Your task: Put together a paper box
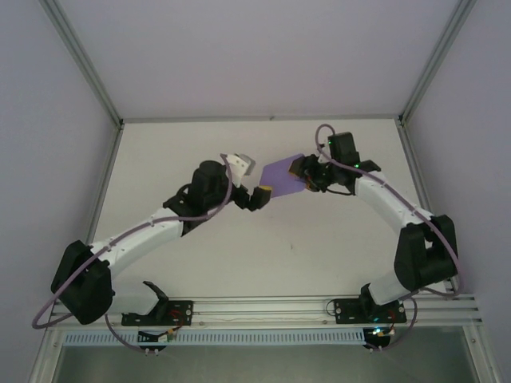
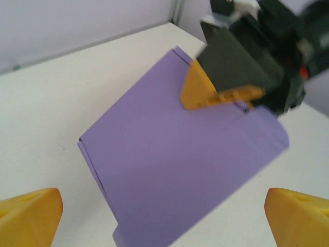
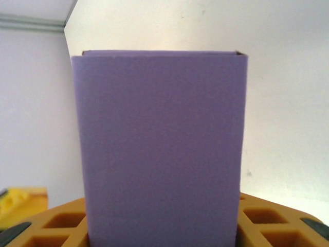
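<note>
Above the table [image 1: 239,255], right pincer [image 1: 303,177] pinches the paper box [image 1: 282,175], one finger hidden behind it; left pincer [image 1: 260,195] spread.

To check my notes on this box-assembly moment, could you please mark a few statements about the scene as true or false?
1. The right claw grips the paper box. True.
2. The left claw is also clamped on the box. False: its jaws stand wide open, and its fingers are clear of the card.
3. The box is purple. True.
4. The box lies beside the left arm's base. False: it is out over the middle of the table, between the two claws.
</note>
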`<move>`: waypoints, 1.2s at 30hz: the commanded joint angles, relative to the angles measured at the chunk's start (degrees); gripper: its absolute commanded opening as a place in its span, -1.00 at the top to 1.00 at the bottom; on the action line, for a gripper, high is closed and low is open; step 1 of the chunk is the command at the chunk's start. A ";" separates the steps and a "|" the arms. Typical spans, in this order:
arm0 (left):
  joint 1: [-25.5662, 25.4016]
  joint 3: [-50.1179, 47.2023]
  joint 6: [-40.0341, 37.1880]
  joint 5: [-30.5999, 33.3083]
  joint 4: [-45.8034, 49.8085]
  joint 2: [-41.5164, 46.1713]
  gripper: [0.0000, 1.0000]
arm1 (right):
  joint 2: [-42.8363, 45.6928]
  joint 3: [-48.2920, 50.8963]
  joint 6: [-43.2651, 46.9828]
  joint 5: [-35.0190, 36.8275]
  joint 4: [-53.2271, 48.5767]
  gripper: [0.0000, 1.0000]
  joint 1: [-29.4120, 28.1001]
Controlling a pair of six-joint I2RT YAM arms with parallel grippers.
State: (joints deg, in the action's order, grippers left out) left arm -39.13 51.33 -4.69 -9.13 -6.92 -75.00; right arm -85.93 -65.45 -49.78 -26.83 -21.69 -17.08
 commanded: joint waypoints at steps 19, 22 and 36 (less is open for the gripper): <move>-14.49 1.05 -36.34 24.64 -8.54 -8.17 -0.88 | 3.39 -4.98 -11.57 -18.71 -18.64 0.22 5.48; -14.48 1.41 -36.64 25.49 -8.81 -8.74 -0.44 | 2.61 -5.43 -10.38 -19.06 -20.55 0.21 5.48; -14.48 1.90 -35.74 25.17 -2.41 -8.21 0.34 | 4.57 -7.80 -0.77 -6.72 -19.29 -0.37 5.65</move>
State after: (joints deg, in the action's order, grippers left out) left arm -53.71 51.27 -41.67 15.64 -12.08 -83.81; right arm -83.57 -71.33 -55.70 -39.44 -41.41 -11.44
